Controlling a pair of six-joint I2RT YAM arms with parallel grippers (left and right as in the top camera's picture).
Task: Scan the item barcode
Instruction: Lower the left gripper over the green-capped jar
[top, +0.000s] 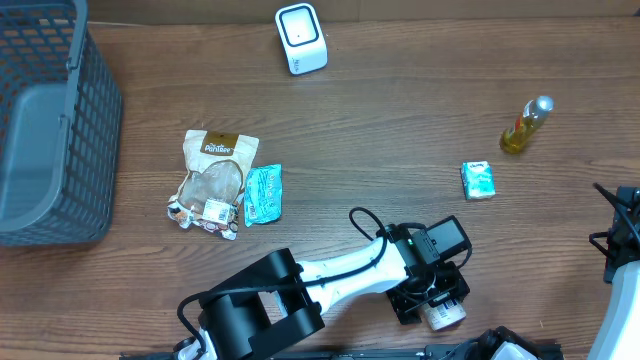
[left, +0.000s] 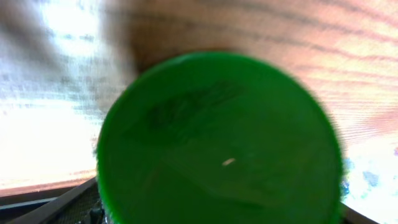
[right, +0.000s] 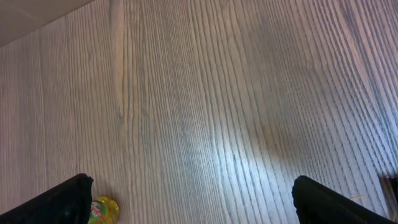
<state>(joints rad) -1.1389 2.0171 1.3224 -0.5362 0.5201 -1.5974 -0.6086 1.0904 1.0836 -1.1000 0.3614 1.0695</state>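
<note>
Under the left gripper (top: 431, 300), the jar (top: 445, 315) should be gripped squarely by its sides, not the lid (left: 217, 137); jaw closure cannot be told.

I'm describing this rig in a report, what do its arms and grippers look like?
The left arm has a white link between bulky black joints, a thin black cable looping alongside, and a black left gripper. The right arm shows a white link and black cabled parts; the right gripper has blunt black fingers.

A grey basket (top: 50, 130) is placed far left. A brown pouch (top: 212, 180) is laid just beside a teal packet (top: 264, 194). A yellow bottle (top: 525, 127) and a green box (top: 478, 180) are seen at the right.
</note>
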